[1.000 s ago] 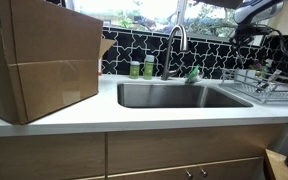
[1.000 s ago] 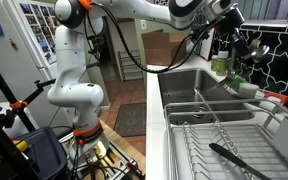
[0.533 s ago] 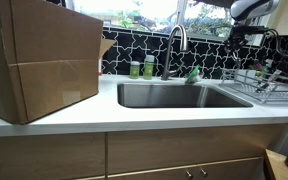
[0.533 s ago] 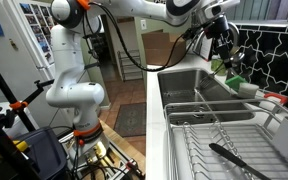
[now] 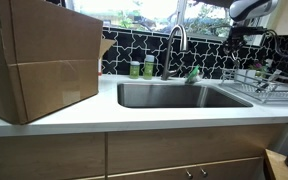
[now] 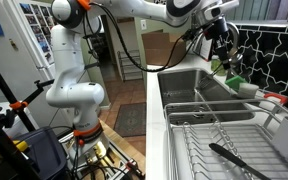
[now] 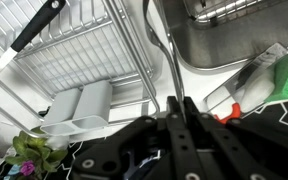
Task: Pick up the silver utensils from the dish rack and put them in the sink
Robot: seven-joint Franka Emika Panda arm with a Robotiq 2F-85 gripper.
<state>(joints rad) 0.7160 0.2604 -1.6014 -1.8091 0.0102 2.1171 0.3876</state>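
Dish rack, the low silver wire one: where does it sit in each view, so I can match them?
In an exterior view, the low silver wire dish rack sits at the right edge.
In an exterior view, it fills the lower foreground.
Wrist view: upper left.
Shared landmark: the grey stainless-steel sink, beside the rack in all three.

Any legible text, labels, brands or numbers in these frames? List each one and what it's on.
None: no text can be read in any view.
Labels on the green bottles behind the sink: too small and blurred to read.
Faces of the cardboard box: no print visible.
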